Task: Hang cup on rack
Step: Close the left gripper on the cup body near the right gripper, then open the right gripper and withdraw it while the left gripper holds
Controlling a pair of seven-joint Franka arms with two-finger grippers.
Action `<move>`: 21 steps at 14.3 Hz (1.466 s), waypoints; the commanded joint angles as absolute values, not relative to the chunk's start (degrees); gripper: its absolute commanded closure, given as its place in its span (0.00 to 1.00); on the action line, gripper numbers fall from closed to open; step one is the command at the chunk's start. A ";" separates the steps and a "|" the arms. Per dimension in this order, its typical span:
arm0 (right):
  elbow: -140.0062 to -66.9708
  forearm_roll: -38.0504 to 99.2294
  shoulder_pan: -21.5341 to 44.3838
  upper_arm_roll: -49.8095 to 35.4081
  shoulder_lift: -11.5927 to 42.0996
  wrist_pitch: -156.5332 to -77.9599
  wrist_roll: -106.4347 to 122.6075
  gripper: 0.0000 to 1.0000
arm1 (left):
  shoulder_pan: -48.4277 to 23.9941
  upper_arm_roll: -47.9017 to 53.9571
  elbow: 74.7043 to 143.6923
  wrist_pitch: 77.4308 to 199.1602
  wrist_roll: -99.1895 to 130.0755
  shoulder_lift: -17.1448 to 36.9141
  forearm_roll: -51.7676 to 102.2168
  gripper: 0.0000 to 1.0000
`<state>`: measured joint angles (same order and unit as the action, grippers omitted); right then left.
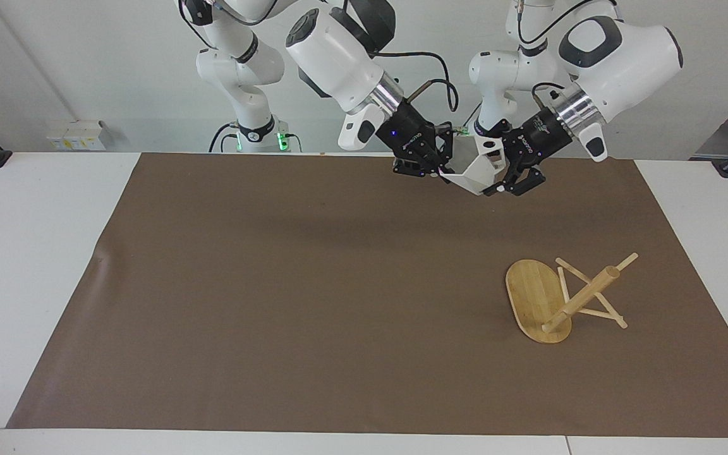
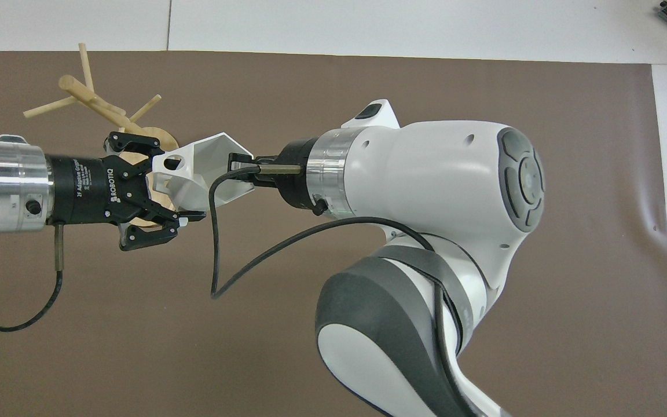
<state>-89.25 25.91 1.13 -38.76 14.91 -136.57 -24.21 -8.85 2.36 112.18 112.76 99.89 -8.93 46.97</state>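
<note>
The white faceted cup (image 1: 479, 165) (image 2: 194, 174) hangs tilted in the air over the brown mat (image 1: 313, 297), held between both grippers. My right gripper (image 1: 443, 170) (image 2: 241, 168) is shut on the cup's rim wall. My left gripper (image 1: 502, 181) (image 2: 174, 185) is shut on the cup's handle end, with the handle's round hole showing beside its fingers. The bamboo rack (image 1: 582, 297) (image 2: 87, 95) stands upright on the mat toward the left arm's end. It rests flat on its oval base (image 1: 531, 294), apart from both grippers.
The brown mat covers most of the white table (image 1: 29, 253). A black cable (image 2: 217, 255) loops down from the right wrist over the mat. The right arm's large body (image 2: 426, 231) hides much of the mat in the overhead view.
</note>
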 commanded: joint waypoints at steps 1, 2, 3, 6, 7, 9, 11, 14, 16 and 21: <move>-90.00 27.25 0.44 -39.55 14.59 -137.46 -26.63 0.86 | -8.09 1.49 113.47 113.64 101.25 -10.55 48.16 1.00; -90.00 27.25 0.44 -39.55 14.59 -137.46 -26.63 0.78 | -7.82 1.49 113.47 113.82 101.25 -10.55 48.16 1.00; -90.00 27.25 0.44 -39.55 14.59 -137.46 -26.63 0.67 | -7.82 1.49 113.47 113.91 101.25 -10.55 48.16 1.00; -90.00 27.16 0.44 -39.55 14.50 -137.37 -26.72 0.31 | -7.73 1.49 113.47 114.70 101.25 -10.55 48.16 1.00; -90.00 26.64 0.44 -39.55 14.59 -137.37 -26.63 0.12 | -7.47 1.49 113.47 114.78 101.25 -10.55 48.16 1.00; -90.09 26.19 0.44 -39.55 14.59 -137.46 -25.84 0.00 | -6.77 1.49 113.47 114.79 101.25 -10.46 48.16 1.00; -90.09 26.10 0.44 -39.55 14.59 -137.46 -25.93 0.00 | -6.50 1.49 113.47 114.79 101.34 -10.46 48.16 1.00; -90.09 26.10 0.44 -39.55 14.59 -137.46 -26.10 0.00 | -6.33 1.49 113.90 115.92 102.56 -10.55 48.08 1.00; -90.00 26.10 0.44 -39.55 14.59 -137.46 -26.02 0.00 | -5.98 1.49 114.34 118.90 104.93 -10.46 47.81 1.00; -90.09 26.02 0.26 -38.15 14.59 -137.29 -25.84 0.00 | -6.06 1.67 118.55 126.12 110.74 -11.33 47.11 1.00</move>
